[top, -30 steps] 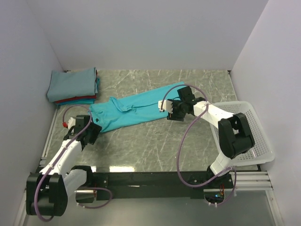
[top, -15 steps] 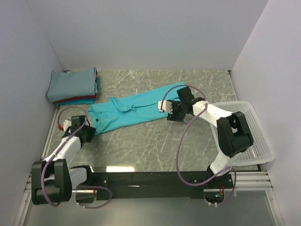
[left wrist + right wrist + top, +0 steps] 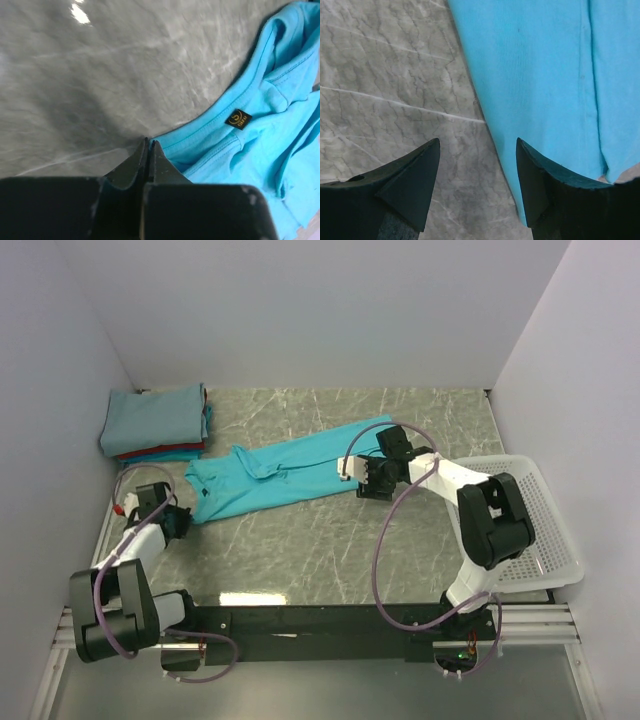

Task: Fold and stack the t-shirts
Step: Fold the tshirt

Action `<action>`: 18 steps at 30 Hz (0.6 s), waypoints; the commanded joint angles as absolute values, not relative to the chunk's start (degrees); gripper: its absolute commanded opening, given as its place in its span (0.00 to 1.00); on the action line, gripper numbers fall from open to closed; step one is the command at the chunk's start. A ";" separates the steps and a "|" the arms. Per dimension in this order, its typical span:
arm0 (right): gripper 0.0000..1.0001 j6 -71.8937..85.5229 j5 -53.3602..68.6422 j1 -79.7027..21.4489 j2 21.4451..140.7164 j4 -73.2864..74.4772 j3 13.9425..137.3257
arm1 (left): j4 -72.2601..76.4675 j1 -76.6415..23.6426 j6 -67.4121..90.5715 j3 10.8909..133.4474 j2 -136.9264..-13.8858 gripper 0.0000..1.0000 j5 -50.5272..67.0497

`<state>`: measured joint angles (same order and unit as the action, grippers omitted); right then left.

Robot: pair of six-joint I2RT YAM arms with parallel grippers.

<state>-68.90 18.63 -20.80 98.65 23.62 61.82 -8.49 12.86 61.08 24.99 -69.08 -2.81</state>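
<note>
arms (image 3: 455,480): white shells, black joints | cables (image 3: 380,545): mauve loops | jaws: black, tapered | base rail (image 3: 320,620): black

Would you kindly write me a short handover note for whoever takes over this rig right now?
Left gripper: shut at the left edge of the turquoise shirt; whether cloth is pinched cannot be told.
Right gripper: open, low over the shirt's right end, straddling its edge, holding nothing.
The shirt lies stretched out, folded lengthwise, mid-table; the folded stack sits in the far-left corner.
Done: the stack's shirts. Left: finish folding the turquoise shirt and put it on the stack.
</note>
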 commanded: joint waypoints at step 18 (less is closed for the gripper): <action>0.68 -70.40 6.35 -25.57 105.02 18.46 63.97 | -12.74 18.72 58.80 24.08 -60.30 0.00 -2.20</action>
<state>-70.39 12.34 -23.31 102.37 20.95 61.95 -12.12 17.87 60.18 24.32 -61.36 -2.59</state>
